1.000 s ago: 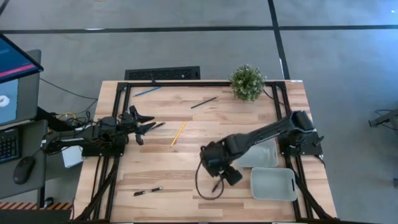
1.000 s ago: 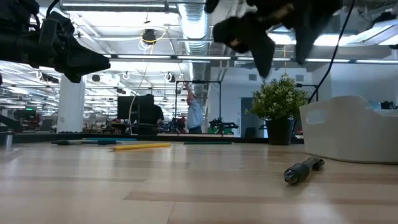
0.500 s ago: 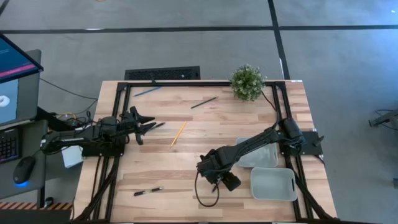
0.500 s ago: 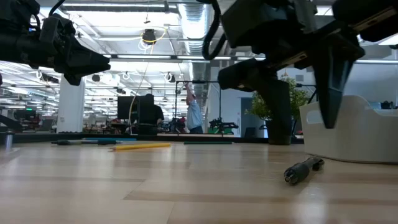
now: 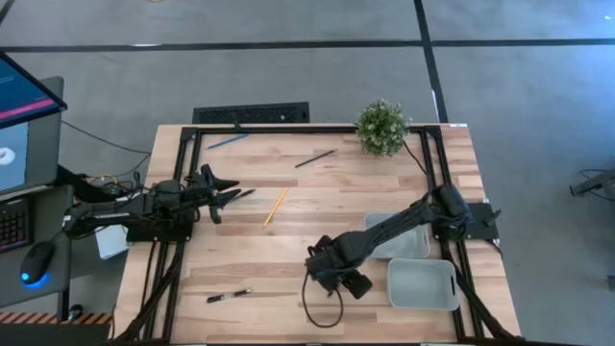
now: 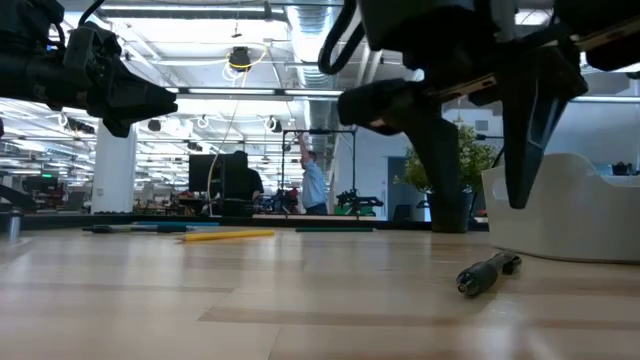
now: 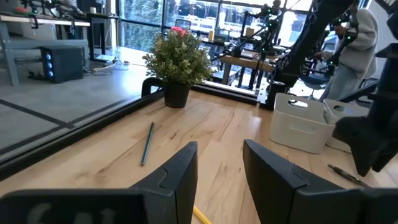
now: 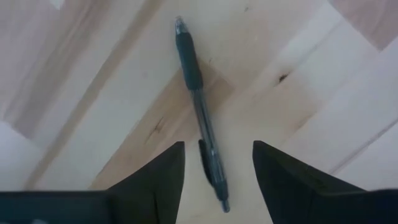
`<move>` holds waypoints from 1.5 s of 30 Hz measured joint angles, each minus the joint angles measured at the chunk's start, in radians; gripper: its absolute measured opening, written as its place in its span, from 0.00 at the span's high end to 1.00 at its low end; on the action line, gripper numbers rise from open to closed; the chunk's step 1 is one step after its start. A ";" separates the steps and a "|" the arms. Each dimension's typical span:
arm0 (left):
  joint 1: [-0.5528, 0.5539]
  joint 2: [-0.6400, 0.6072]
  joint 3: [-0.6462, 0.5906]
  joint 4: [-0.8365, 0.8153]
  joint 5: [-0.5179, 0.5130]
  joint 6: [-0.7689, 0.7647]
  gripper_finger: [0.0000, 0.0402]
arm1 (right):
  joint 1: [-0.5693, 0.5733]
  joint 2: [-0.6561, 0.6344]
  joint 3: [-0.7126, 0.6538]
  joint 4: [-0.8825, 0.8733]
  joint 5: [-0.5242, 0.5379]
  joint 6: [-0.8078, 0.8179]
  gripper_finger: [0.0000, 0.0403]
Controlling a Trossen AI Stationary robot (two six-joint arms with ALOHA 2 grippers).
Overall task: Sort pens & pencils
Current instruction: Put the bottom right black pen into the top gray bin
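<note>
1. Hovering low over the table (image 5: 288,245) near its front middle: right gripper (image 8: 217,168), fingers spread, straddling a dark pen (image 8: 200,112) without touching it.
2. Waiting at nine o'clock on the table: left gripper (image 7: 219,180), fingers parted, holding nothing.
3. Lying near the centre: yellow pencil (image 5: 276,205).
4. Lying toward eleven o'clock at the far edge: blue pencil (image 5: 228,141).
5. Resting at twelve o'clock: another pen (image 5: 314,159); at seven o'clock: a further pen (image 5: 228,295).
6. Sitting at four o'clock: two grey bins (image 5: 423,284).
</note>
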 joint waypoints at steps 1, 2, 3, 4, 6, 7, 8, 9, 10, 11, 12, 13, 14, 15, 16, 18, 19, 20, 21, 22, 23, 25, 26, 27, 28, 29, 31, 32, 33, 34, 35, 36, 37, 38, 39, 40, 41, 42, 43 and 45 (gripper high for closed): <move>0.000 0.000 0.000 0.000 0.000 0.000 0.70 | 0.009 0.000 0.000 0.002 0.015 -0.007 0.49; 0.000 0.000 0.000 0.000 0.000 0.000 0.70 | 0.017 0.000 0.000 0.003 0.029 -0.012 0.49; 0.000 0.000 0.000 0.000 0.000 0.000 0.70 | 0.026 0.000 0.000 0.006 0.039 -0.012 0.49; 0.000 0.000 0.000 0.000 0.000 0.000 0.70 | 0.032 0.000 0.000 0.009 0.044 -0.012 0.50; 0.000 0.000 0.000 0.000 0.000 0.000 0.70 | 0.042 0.000 0.000 0.011 0.046 -0.011 0.50; 0.000 0.000 0.000 0.000 0.000 0.000 0.70 | 0.044 0.000 0.000 0.015 0.047 -0.011 0.51; 0.000 0.000 0.000 0.000 0.000 0.000 0.70 | 0.044 0.000 0.000 0.019 0.047 -0.011 0.51; 0.000 0.000 0.000 0.000 0.000 0.000 0.70 | 0.044 0.000 0.000 0.021 0.047 -0.011 0.51; 0.000 0.000 0.000 0.000 0.000 0.000 0.70 | 0.043 -0.001 0.000 0.021 0.050 -0.012 0.52; 0.000 0.000 0.000 0.000 0.000 0.000 0.70 | 0.042 -0.001 0.000 0.024 0.051 -0.011 0.52; 0.000 0.000 0.000 0.000 0.000 -0.003 0.70 | 0.042 -0.001 0.000 0.027 0.051 -0.011 0.52; 0.000 0.000 0.000 0.000 0.000 -0.008 0.70 | 0.041 -0.001 -0.001 0.033 0.051 -0.011 0.53; 0.000 0.000 0.000 0.000 0.000 -0.011 0.70 | 0.041 -0.002 -0.008 0.047 0.051 -0.011 0.53; 0.000 0.000 0.000 0.000 0.000 -0.011 0.70 | 0.042 -0.002 -0.016 0.062 0.050 -0.009 0.53; 0.000 0.000 0.000 0.000 0.001 -0.012 0.70 | 0.044 -0.002 -0.021 0.065 0.049 -0.003 0.54; 0.000 0.000 0.000 0.000 0.007 -0.012 0.70 | 0.049 -0.002 -0.028 0.065 0.048 0.013 0.54; 0.000 0.000 0.000 0.000 0.007 -0.012 0.70 | 0.049 -0.002 -0.031 0.065 0.047 0.015 0.54; 0.000 0.000 0.000 0.000 0.007 -0.012 0.70 | 0.052 -0.002 -0.035 0.065 0.047 0.021 0.55; 0.000 0.000 0.000 0.000 0.007 -0.012 0.70 | 0.054 -0.002 -0.040 0.066 0.046 0.026 0.55; 0.000 0.000 0.000 0.000 0.007 -0.012 0.70 | 0.056 -0.002 -0.046 0.074 0.046 0.032 0.55; 0.000 0.000 0.000 0.000 0.007 -0.012 0.70 | 0.056 -0.002 -0.053 0.087 0.044 0.033 0.55; 0.000 0.000 0.000 0.000 0.007 -0.006 0.70 | 0.057 -0.002 -0.073 0.113 0.036 0.034 0.55; 0.000 0.000 0.000 0.000 0.007 -0.004 0.70 | 0.059 -0.002 -0.084 0.122 0.032 0.034 0.55; 0.000 0.000 0.000 0.000 0.007 -0.004 0.70 | 0.060 -0.002 -0.090 0.130 0.027 0.034 0.55; 0.000 0.000 0.000 0.000 0.006 -0.003 0.70 | 0.061 -0.002 -0.094 0.140 0.024 0.034 0.55; 0.000 0.000 0.000 0.000 0.006 -0.003 0.70 | 0.061 -0.002 -0.098 0.150 0.024 0.034 0.55; 0.000 0.000 0.000 0.000 0.006 -0.002 0.70 | 0.061 -0.002 -0.110 0.167 0.023 0.034 0.55; 0.000 0.000 0.000 0.000 0.006 -0.001 0.70 | 0.060 -0.002 -0.119 0.181 0.023 0.034 0.55; 0.000 0.000 0.000 0.000 0.006 0.000 0.70 | 0.060 -0.002 -0.129 0.196 0.023 0.034 0.55; 0.000 0.000 0.000 0.000 0.006 0.000 0.70 | 0.059 -0.002 -0.139 0.208 0.023 0.034 0.55; 0.000 0.000 0.000 0.000 0.006 0.000 0.70 | 0.057 -0.002 -0.150 0.219 0.023 0.034 0.55; 0.000 0.000 0.000 0.000 0.006 0.000 0.70 | 0.053 -0.002 -0.159 0.229 0.024 0.036 0.55; 0.000 0.000 0.000 0.000 0.006 0.000 0.70 | 0.052 -0.003 -0.163 0.238 0.022 0.045 0.55; 0.000 0.000 0.000 0.000 0.006 0.000 0.70 | 0.051 -0.003 -0.164 0.242 0.022 0.053 0.55; 0.000 0.000 0.000 0.000 0.006 0.000 0.70 | 0.048 -0.003 -0.164 0.245 0.022 0.064 0.55; 0.000 0.000 0.000 0.000 0.006 0.000 0.70 | 0.046 -0.003 -0.165 0.250 0.022 0.068 0.55; 0.000 0.000 0.000 0.000 0.006 0.000 0.70 | 0.046 -0.003 -0.166 0.259 0.022 0.068 0.55; 0.000 0.000 0.000 0.000 0.006 0.000 0.70 | 0.047 -0.003 -0.166 0.275 0.022 0.068 0.55; 0.000 0.000 0.000 0.000 0.006 0.000 0.70 | 0.047 -0.003 -0.166 0.300 0.023 0.068 0.55; 0.000 0.000 0.000 0.000 0.006 0.000 0.70 | 0.047 -0.003 -0.166 0.324 0.023 0.066 0.55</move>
